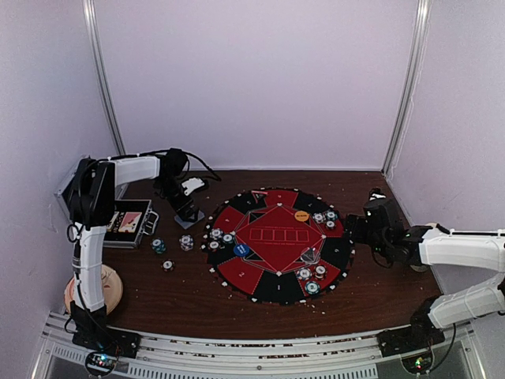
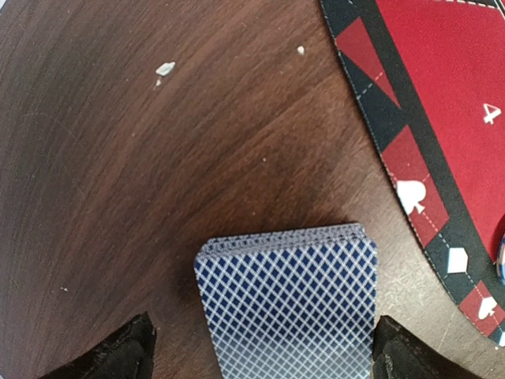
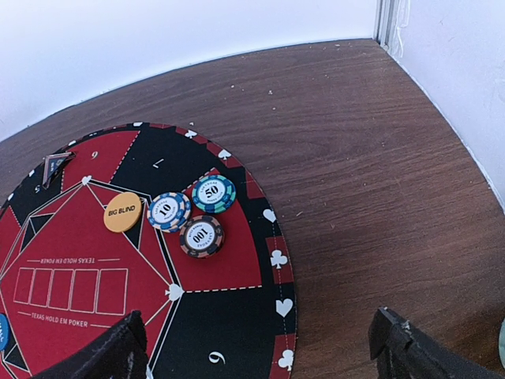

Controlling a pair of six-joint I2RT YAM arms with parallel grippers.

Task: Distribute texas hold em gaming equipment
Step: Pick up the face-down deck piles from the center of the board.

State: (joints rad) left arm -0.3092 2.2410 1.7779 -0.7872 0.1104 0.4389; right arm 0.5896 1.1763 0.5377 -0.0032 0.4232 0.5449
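I am logging the card deck (image 2: 288, 304) lying face down on the table (image 2: 118, 158) just beside the mat (image 2: 442, 95). The left gripper (image 2: 266, 354) is standing wide open astride it, gripping nothing. The right gripper (image 3: 260, 347) is hovering wide open and empty over the mat's rim, near three chips (image 3: 197, 215) and the orange Big Blind disc (image 3: 123, 212).

The dark brown wood-grain table top (image 2: 118, 197) is smooth with a dull sheen. The stack of blue diamond-backed playing cards (image 2: 288, 308) looks like coated paper, faintly glossy. The large round red-and-black mat (image 3: 229, 272) is matt and flat, with white print. The small round striped poker chips (image 3: 213, 193) look like hard plastic with shiny printed centres; the round orange button disc (image 3: 123, 212) is smooth and matt
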